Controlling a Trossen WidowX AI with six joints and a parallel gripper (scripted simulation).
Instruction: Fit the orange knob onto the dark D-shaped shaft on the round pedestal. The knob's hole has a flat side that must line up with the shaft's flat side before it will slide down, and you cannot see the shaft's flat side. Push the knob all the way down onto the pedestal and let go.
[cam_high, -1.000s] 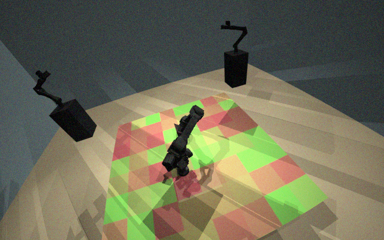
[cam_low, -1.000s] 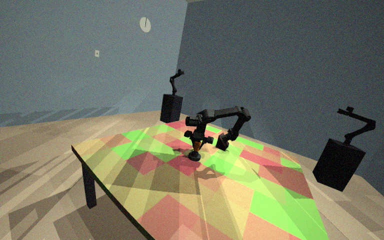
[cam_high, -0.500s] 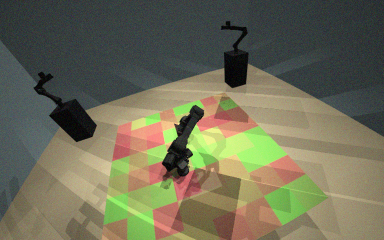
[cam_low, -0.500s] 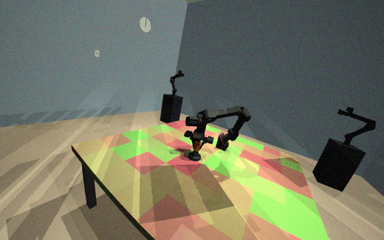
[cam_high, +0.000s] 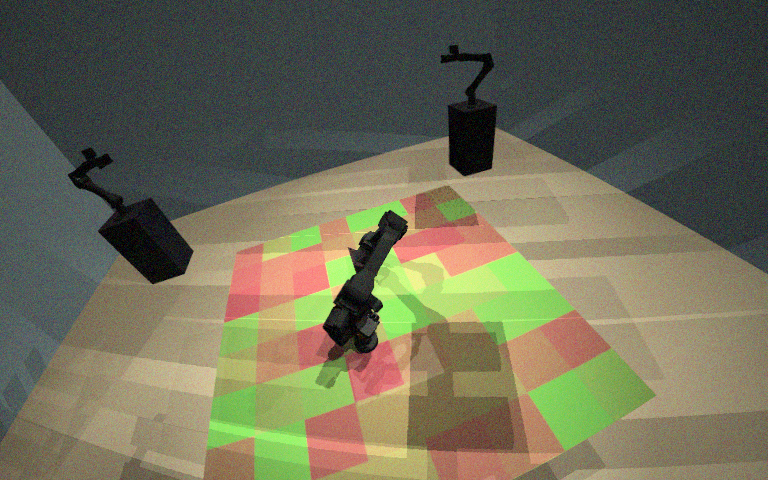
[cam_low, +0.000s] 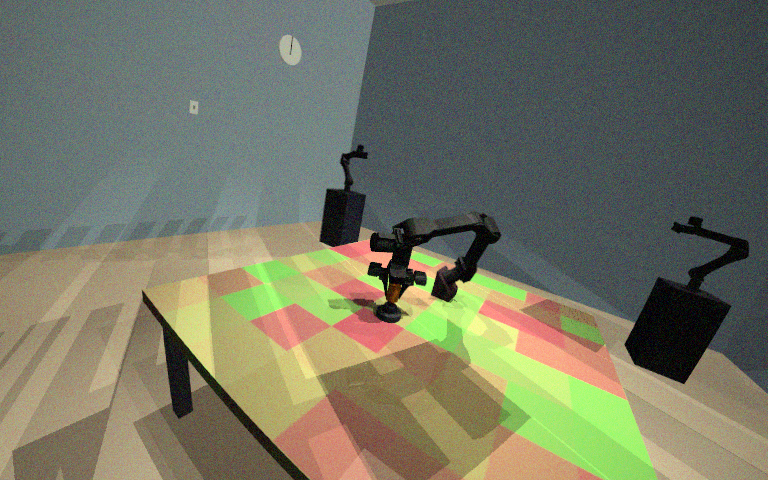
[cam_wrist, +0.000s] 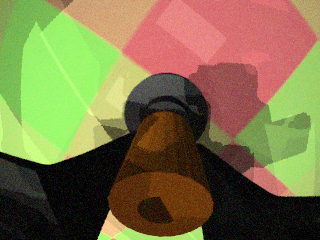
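The orange knob (cam_low: 394, 292) (cam_wrist: 161, 150) is pinched in the gripper (cam_low: 394, 287) (cam_wrist: 164, 144), right over the round pedestal (cam_high: 367, 343) (cam_low: 388, 313) (cam_wrist: 140, 107), probably so a wrist twist can line up the hidden flat.

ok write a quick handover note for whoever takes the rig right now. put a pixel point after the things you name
Tool (cam_low: 393, 295) (cam_wrist: 164, 144): shut on the orange knob (cam_low: 393, 292) (cam_wrist: 160, 200), held upright or nearly so.
Where: the knob is over the round pedestal (cam_low: 388, 312) (cam_wrist: 135, 110), which stands on the patchwork table (cam_high: 334, 441) (cam_low: 226, 350).
Done: knob gripped and brought to the pedestal.
Left: line up the flats, push fully down, let go.
Unclear: the shaft is hidden, so I can't tell whether the flats match or how far the knob is on.
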